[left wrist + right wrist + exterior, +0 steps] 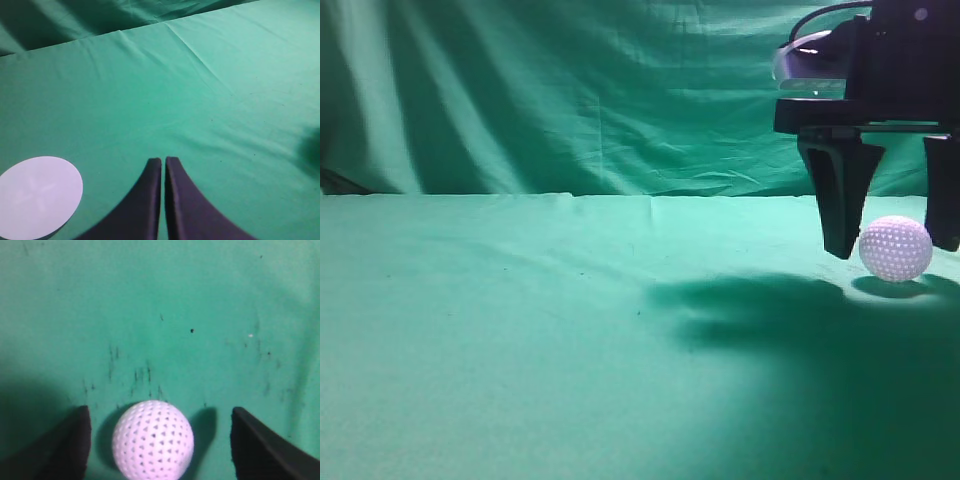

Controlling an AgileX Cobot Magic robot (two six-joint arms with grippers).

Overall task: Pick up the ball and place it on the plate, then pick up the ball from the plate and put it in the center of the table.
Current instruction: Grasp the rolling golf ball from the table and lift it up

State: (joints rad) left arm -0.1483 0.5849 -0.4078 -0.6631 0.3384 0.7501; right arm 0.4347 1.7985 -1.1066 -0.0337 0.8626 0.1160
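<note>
Ball (895, 248): small, white and dimpled; it sat on the green worktop (520, 330), far right in the exterior view.
Right pincer (892, 225): spread wide, hung straight over the ball, one black finger on each side of it; in the right wrist view the ball (153, 440) lay closer to the left finger, touching neither.
Left pincer (163, 165): fingers pressed nearly together, holding nothing, above bare cloth.
Plate (37, 196): white, round, flat on the worktop, seen only by the left wrist camera, just left of the left pincer.
</note>
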